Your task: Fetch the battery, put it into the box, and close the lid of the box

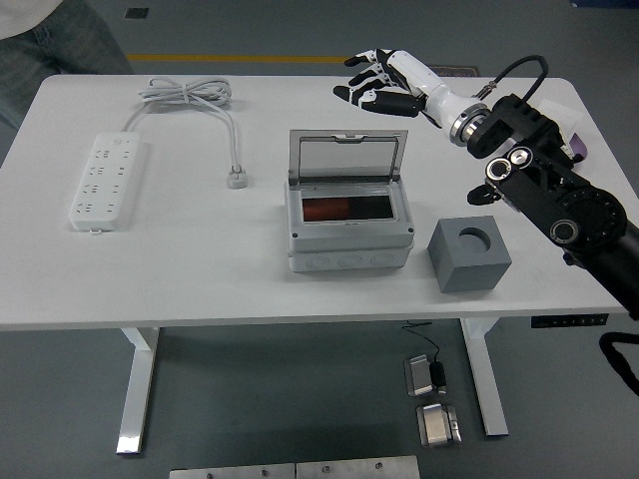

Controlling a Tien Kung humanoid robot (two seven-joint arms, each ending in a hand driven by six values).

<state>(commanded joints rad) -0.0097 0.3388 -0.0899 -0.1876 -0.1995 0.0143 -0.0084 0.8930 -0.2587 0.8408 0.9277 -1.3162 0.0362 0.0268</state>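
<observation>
Red-brown battery (pixel 344 209): laid lengthwise inside the grey box (pixel 348 243), near the middle of the white table (pixel 200 269). It is placed well apart from the right hand (pixel 381 82), nearer and slightly to the left of it, with the raised lid between the two.

Lid (pixel 347 156): hinged at the far edge of the box, stood upright and open, its clear pane faced toward the near side.

Right hand: white with black fingertips (pixel 351 93), carried on a black arm (pixel 544 190) entered from the right. It is held above the far edge of the table, beyond the lid and not touching it. The fingers are seen loosely spread and pointed left; nothing is gripped and nothing is touched.

Grey block (pixel 469 255): a cube with a round recess in its top, set just right of the box, near the near-right part of the table.

White power strip (pixel 107 181): laid at the far left, with its coiled cable (pixel 185 94) and plug (pixel 237 179) stretched toward the box.

Purple tray (pixel 577 151): at the far right edge, largely hidden behind the arm.

Person (pixel 55 40): partly seen at the far-left corner, in grey trousers; hands not shown.
</observation>
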